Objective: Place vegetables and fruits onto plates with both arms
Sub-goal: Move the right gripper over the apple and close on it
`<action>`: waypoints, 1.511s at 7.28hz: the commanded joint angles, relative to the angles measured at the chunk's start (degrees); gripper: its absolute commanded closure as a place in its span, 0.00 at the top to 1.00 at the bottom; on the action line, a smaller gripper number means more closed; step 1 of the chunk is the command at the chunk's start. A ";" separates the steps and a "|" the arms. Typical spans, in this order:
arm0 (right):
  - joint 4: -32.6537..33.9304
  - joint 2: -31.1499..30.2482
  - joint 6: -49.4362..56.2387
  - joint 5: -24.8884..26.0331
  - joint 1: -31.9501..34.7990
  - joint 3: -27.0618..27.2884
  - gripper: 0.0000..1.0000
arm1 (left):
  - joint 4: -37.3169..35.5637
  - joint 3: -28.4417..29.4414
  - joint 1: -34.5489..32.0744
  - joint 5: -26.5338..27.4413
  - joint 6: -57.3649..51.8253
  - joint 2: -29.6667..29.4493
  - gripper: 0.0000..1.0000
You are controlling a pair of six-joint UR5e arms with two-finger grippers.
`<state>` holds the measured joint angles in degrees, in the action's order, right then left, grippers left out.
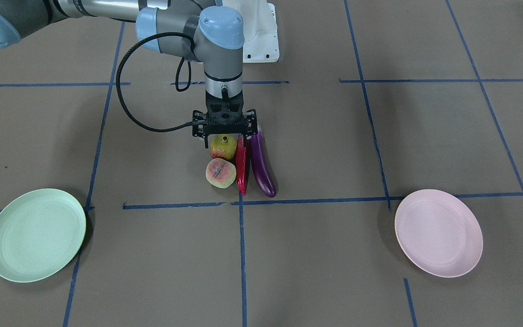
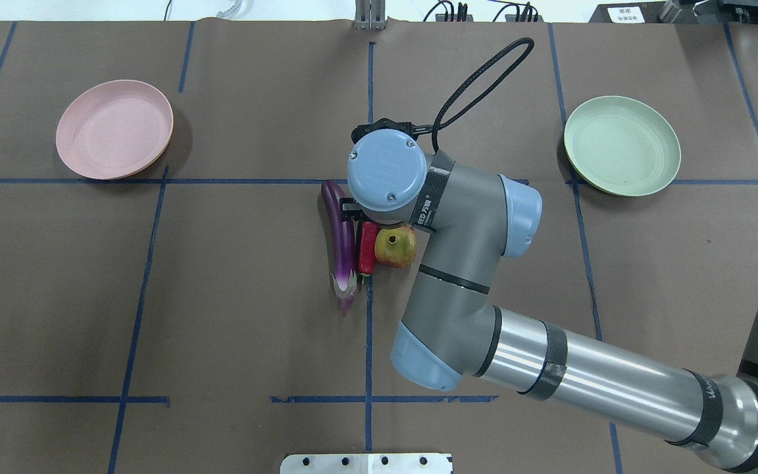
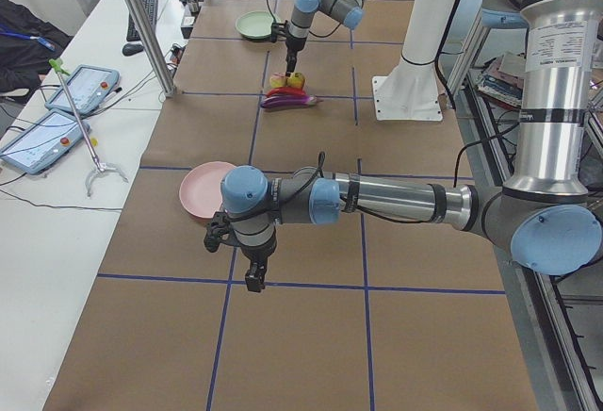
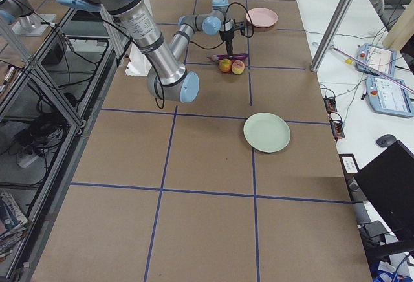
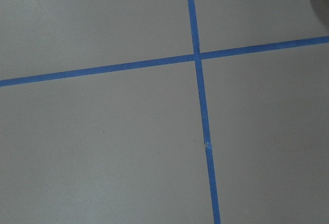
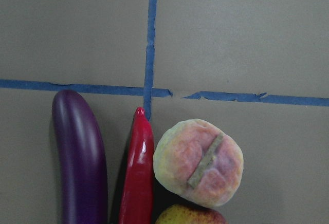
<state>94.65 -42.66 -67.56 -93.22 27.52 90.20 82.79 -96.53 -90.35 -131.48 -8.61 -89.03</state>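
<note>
The eggplant (image 1: 261,163), red chili (image 1: 242,165), peach-like fruit (image 1: 220,173) and pomegranate (image 1: 223,146) lie packed together at the table's middle. My right gripper (image 1: 225,141) hangs straight down over the pomegranate, open, with one finger on each side of it. The right wrist view shows the eggplant (image 6: 79,157), chili (image 6: 138,178) and peach (image 6: 199,162). In the overhead view the wrist hides the peach and the gripper. My left gripper (image 3: 252,279) hangs high over bare table near the pink plate (image 3: 203,189); I cannot tell if it is open. The green plate (image 1: 37,235) and pink plate (image 1: 438,232) hold nothing.
The white base block (image 1: 261,36) stands behind the produce. Blue tape lines cross the brown table (image 5: 103,147). In the overhead view the pink plate (image 2: 114,128) is far left and the green plate (image 2: 621,145) far right. A metal post (image 3: 141,24) stands at the table's operator side.
</note>
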 commanded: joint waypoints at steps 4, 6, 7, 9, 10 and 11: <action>0.01 -0.49 0.41 1.55 -2.65 -3.63 1.00 | 0.09 0.11 0.88 0.00 0.09 0.00 1.00; 0.27 -0.40 0.50 1.20 -2.74 -3.63 0.51 | 0.09 0.29 0.88 0.00 0.09 0.00 1.00; 0.54 -0.31 0.41 1.02 -2.74 -3.19 0.17 | 0.09 0.29 0.88 0.00 0.18 0.00 1.00; 3.32 -0.05 0.67 -0.98 -0.30 2.05 0.02 | 0.09 0.20 0.88 0.00 0.09 0.00 1.00; 5.70 -0.05 1.72 -4.57 3.55 4.96 0.02 | 0.09 0.20 0.88 0.00 0.09 0.00 1.00; 5.72 -0.49 7.30 -9.91 9.07 5.51 0.02 | 0.09 0.02 0.88 0.00 0.18 0.00 1.00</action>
<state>99.26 -42.86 -64.83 -97.72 30.95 93.90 82.88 -96.37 -89.47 -131.48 -8.50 -89.03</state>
